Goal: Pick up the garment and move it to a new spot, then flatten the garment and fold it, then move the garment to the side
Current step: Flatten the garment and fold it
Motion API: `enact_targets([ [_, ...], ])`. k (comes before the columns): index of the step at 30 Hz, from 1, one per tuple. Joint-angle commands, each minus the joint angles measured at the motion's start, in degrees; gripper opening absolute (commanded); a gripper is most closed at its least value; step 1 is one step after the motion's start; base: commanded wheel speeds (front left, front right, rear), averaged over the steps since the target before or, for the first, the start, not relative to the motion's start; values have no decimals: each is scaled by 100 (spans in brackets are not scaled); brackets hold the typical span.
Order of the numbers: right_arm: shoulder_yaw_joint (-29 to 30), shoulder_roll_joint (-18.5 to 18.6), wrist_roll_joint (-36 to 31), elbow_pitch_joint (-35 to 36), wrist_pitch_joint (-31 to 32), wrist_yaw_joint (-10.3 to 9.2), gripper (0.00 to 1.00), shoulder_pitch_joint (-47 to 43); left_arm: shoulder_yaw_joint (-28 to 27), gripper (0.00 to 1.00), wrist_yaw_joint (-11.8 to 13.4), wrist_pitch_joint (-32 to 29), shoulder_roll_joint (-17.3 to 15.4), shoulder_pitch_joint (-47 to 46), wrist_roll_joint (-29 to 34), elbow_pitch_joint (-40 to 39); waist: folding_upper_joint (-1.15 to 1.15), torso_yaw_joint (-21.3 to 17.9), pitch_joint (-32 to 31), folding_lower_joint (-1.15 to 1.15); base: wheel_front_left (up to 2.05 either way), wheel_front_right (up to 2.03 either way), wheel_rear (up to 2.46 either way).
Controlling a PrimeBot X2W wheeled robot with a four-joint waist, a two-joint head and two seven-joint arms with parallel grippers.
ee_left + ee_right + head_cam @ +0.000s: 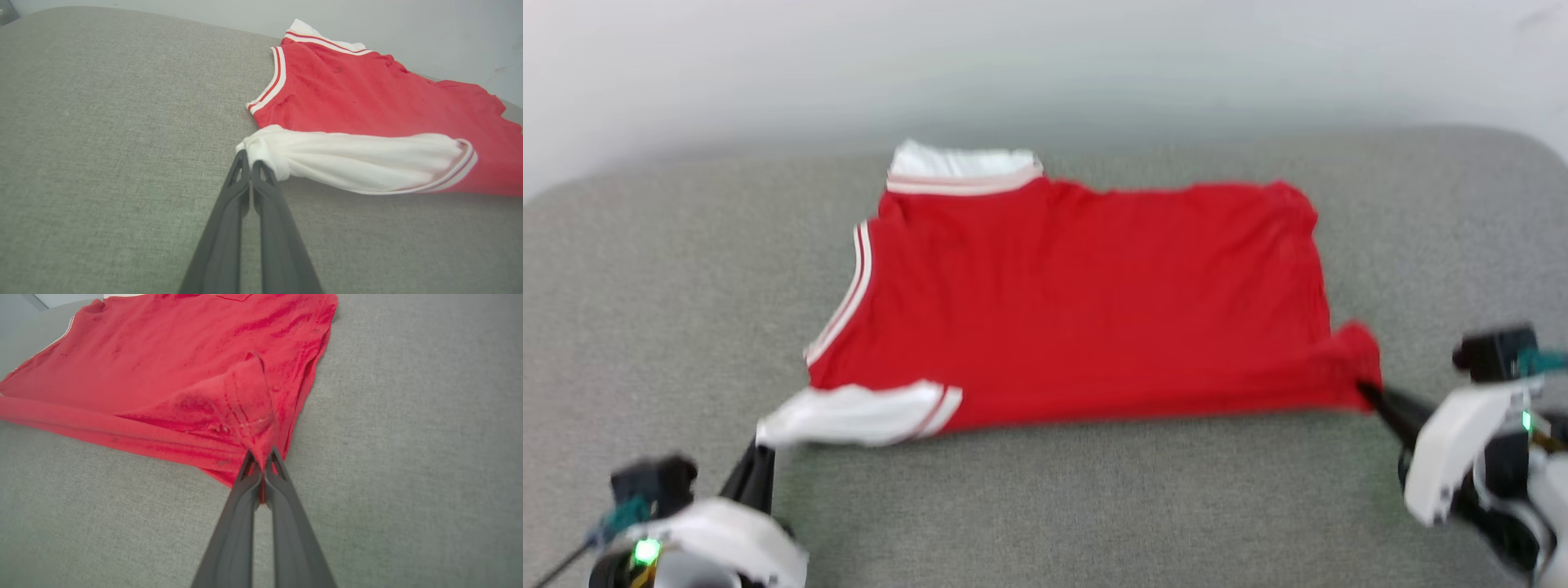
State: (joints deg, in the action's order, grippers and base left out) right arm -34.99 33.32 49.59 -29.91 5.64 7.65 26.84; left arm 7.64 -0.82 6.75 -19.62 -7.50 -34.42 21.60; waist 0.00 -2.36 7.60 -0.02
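Head view: whole garment (pixel 1086 302) spread. Wrist views: left gripper (pixel 250 162) jaws pinching white panel (pixel 359 163), right gripper (pixel 261 458) jaws red hem (pixel 245 404).

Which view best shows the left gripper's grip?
Left wrist view: the left gripper is shut on the garment's white sleeve tip, close and sharp. Head view shows it blurred; right wrist view, the red hem.

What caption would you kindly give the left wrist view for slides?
Left gripper pinching the white end of the red garment on a grey surface.
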Motion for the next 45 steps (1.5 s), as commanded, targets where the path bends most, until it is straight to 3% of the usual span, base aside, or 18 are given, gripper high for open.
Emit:
enact_targets([
  [1, 200, 172, 28, 87, 31, -30, 0, -447, -177, 0, 245, -178, -140, 480, -117, -405, 0, 38, -365, 2, 0, 0, 0],
  [8, 898, 129, -96, 776, 644, -30, 0, -1797, -309, 0, 871, -965, -187, 2023, -345, -2181, 0, 29, -665, 2, 0, 0, 0],
  [13, 1565, -114, -464, 1306, 1114, -28, 0, -2182, -320, 0, 1105, -1227, -229, 2144, -319, -3001, 0, 44, -487, 2, 0, 0, 0],
  [20, 2221, -639, -1187, 1799, 1696, -22, 0, -1941, -100, 0, 875, -1337, -264, 1248, -280, -2909, 0, 27, -41, 2, 0, 0, 0],
  [25, 2367, -907, -1532, 1941, 1956, -21, 0, -1641, -53, 0, 720, -1258, -226, 608, -305, -2527, 0, -11, 288, 2, 0, 0, 0],
  [36, 2144, -1055, -1979, 1528, 1625, -19, 0, -985, 324, 0, 322, -1468, -132, -319, -356, -1393, 0, -29, 901, 2, 0, 0, 0],
  [37, 2113, -1079, -2012, 1447, 1532, -19, 20, -946, 368, 0, 278, -1505, -107, -368, -387, -1284, 0, -30, 929, 2, 0, 0, 0],
  [38, 2087, -1114, -2014, 1334, 1478, -19, 49, -927, 420, 0, 230, -1562, -96, -415, -406, -1181, 0, -31, 955, 2, 0, 0, 0],
  [39, 2035, -1148, -1986, 1232, 1444, -19, 100, -926, 439, 6, 185, -1584, -61, -467, -442, -1089, 0, -28, 965, 2, 0, 0, 0],
  [40, 1998, -1155, -1965, 1154, 1392, -19, 100, -903, 456, 35, 148, -1595, -43, -510, -472, -1016, 0, -24, 973, 2, 0, 0, 0],
  [41, 1962, -1153, -1955, 1082, 1328, -19, 100, -886, 468, 54, 125, -1582, -39, -547, -489, -934, 0, -19, 975, 2, 0, 0, 0],
  [42, 1936, -1158, -1930, 1021, 1258, -21, 100, -897, 478, 83, 89, -1576, -25, -566, -515, -850, 0, -9, 961, 2, 0, 0, 0],
  [43, 1938, -1154, -1912, 991, 1124, -22, 100, -912, 496, 100, 69, -1590, -6, -574, -533, -776, 0, 6, 939, 2, 0, 0, 0],
  [45, 1972, -1133, -1881, 979, 834, -21, 100, -977, 458, 100, 31, -1524, -2, -612, -576, -660, 0, 38, 862, 2, 0, 0, 0],
])
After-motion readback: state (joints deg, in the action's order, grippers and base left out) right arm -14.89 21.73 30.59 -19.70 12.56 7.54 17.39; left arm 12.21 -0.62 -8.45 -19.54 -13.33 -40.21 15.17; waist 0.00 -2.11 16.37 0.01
